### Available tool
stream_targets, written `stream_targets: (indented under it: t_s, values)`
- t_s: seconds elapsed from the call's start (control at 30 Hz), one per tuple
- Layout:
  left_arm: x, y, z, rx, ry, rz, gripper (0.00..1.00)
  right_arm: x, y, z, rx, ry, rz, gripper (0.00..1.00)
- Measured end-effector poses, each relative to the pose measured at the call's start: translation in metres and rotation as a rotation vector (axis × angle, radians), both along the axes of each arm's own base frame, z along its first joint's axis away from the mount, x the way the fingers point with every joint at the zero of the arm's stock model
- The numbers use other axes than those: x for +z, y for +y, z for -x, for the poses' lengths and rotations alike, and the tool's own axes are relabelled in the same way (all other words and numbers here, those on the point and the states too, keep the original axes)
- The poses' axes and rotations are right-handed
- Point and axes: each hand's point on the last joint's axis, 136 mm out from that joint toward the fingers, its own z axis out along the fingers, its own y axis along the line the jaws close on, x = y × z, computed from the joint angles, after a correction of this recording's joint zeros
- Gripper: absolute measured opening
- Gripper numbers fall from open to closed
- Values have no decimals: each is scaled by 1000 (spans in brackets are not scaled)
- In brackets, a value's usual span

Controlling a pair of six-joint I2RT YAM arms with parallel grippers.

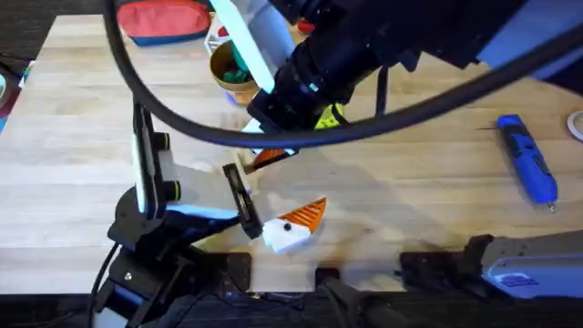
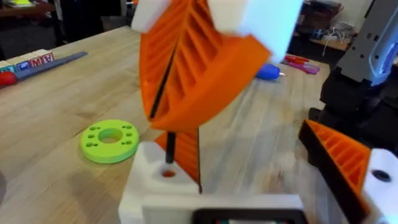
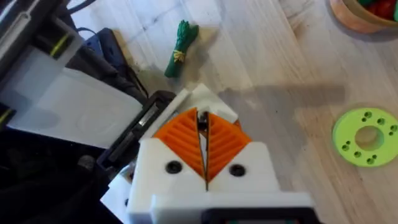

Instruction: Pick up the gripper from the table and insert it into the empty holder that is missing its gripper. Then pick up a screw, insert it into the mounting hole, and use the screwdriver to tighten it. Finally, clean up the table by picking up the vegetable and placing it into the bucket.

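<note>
The right gripper (image 3: 202, 146) is pinched shut on a black screw (image 2: 185, 152), over the mounting hole. The left gripper (image 2: 255, 174) is wide open and holds nothing. I think step one is done. The blue screwdriver (image 1: 528, 162) and the vegetable (image 3: 180, 46) lie far from the holder, not yet used.

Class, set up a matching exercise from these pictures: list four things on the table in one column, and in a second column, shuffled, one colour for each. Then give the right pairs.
Things:
1. powered screwdriver
2. toy vegetable
3. ring-shaped disc
4. bucket

Colours:
A. copper-brown
B. light yellow-green
C. blue
D. dark green

Pairs: 1-C, 2-D, 3-B, 4-A
</note>
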Motion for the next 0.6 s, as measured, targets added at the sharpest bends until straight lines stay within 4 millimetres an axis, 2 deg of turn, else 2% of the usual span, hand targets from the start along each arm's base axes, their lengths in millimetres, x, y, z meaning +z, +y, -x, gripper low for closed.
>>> stream_targets:
  t_s: [0.6]
  values:
    - [0, 0, 0, 0, -3, -1, 985, -1, -1, -2, -11, -9, 9, 4]
